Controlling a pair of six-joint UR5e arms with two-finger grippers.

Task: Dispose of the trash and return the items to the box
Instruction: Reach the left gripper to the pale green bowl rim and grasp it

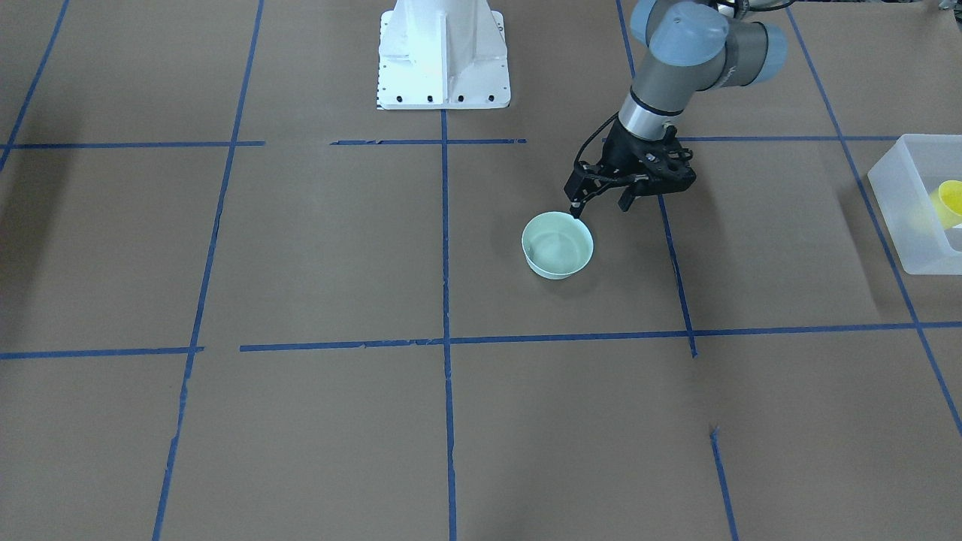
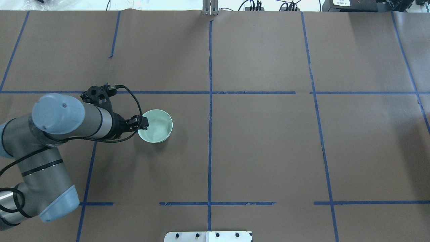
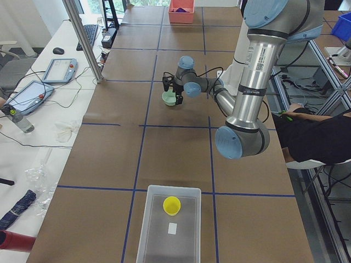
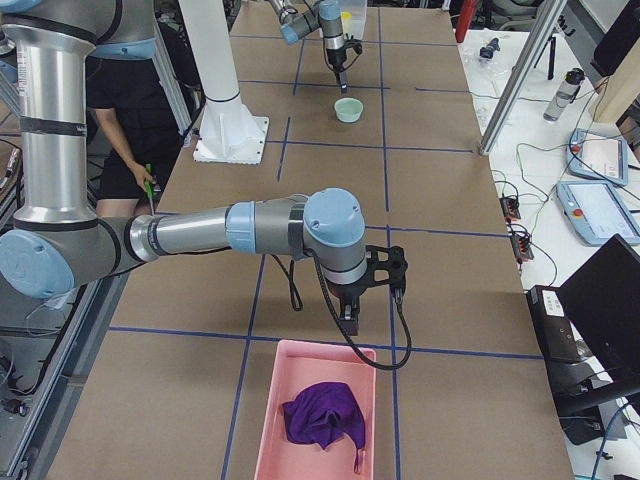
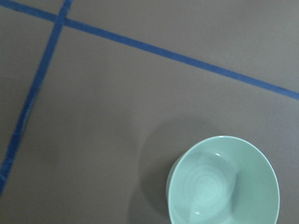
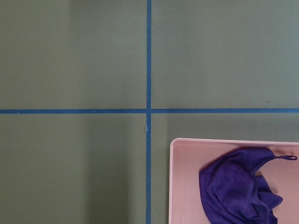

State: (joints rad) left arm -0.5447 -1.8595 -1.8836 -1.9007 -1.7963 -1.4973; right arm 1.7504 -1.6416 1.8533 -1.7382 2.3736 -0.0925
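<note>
The pale green bowl (image 1: 558,244) stands upright on the brown table, also in the overhead view (image 2: 155,126) and the left wrist view (image 5: 223,182). My left gripper (image 1: 599,209) is open and empty, low at the bowl's rim on the robot's side, one fingertip just at the rim (image 2: 143,123). The small yellow cup (image 1: 948,203) lies inside the frosted-white box (image 1: 898,188) at the table's left end, as the exterior left view shows (image 3: 171,205). My right gripper (image 4: 350,312) hangs just before a pink tray; I cannot tell whether it is open or shut.
A pink tray (image 4: 270,420) with a purple cloth (image 6: 238,191) sits at the table's right end. The white robot base (image 1: 443,52) stands at the table's near edge. Blue tape lines cross the brown table. An operator (image 3: 312,137) sits beside the robot.
</note>
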